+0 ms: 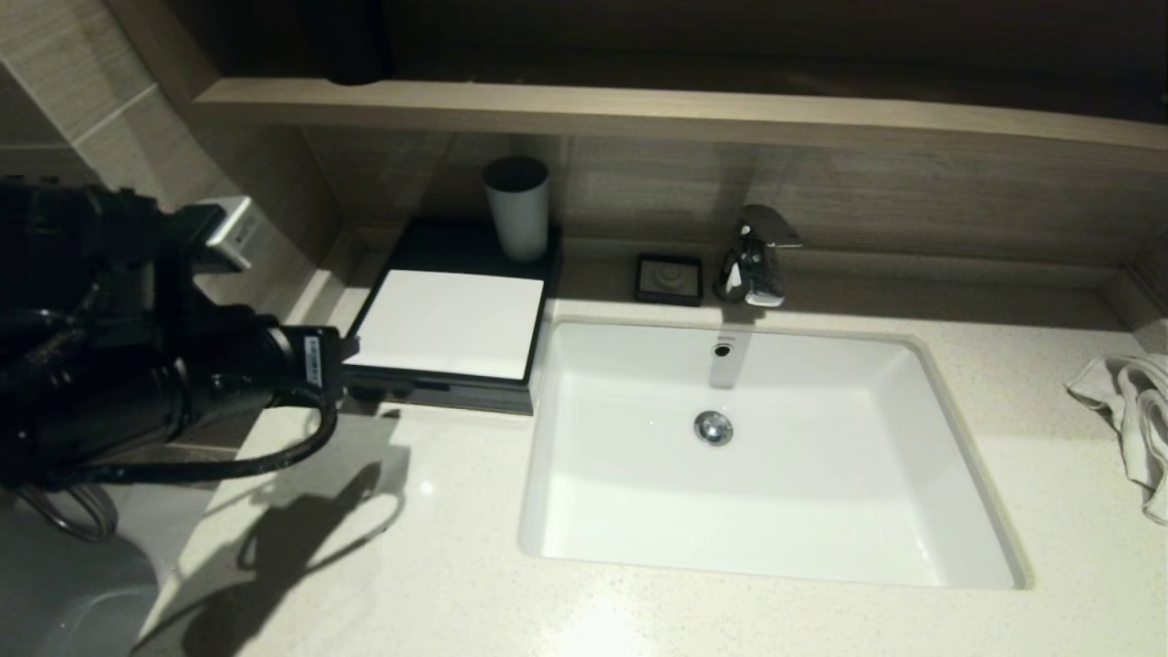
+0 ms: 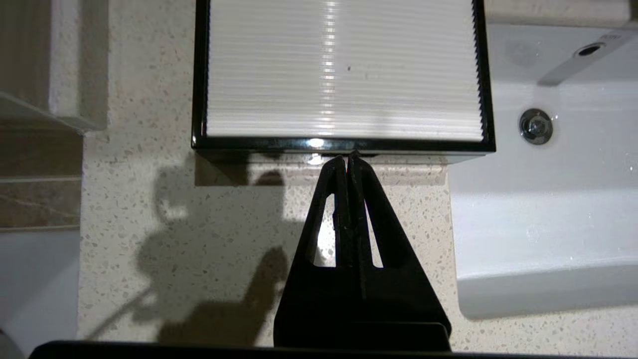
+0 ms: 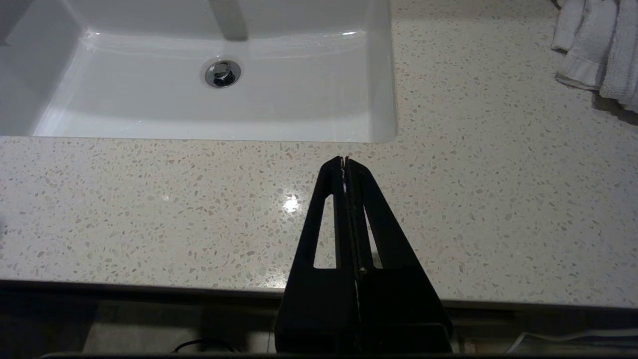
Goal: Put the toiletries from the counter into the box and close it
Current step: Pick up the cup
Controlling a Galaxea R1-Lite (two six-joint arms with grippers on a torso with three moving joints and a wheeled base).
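No packets lie on the bench now, so we judge our clenched left gripper, tips at the box front, is closing the drawer; next comes only a gentle retreat.

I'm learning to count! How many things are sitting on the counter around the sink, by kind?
Box: 1
Cup: 1
Soap dish: 1
Towel: 1
Packets: 0 in view
Total: 4
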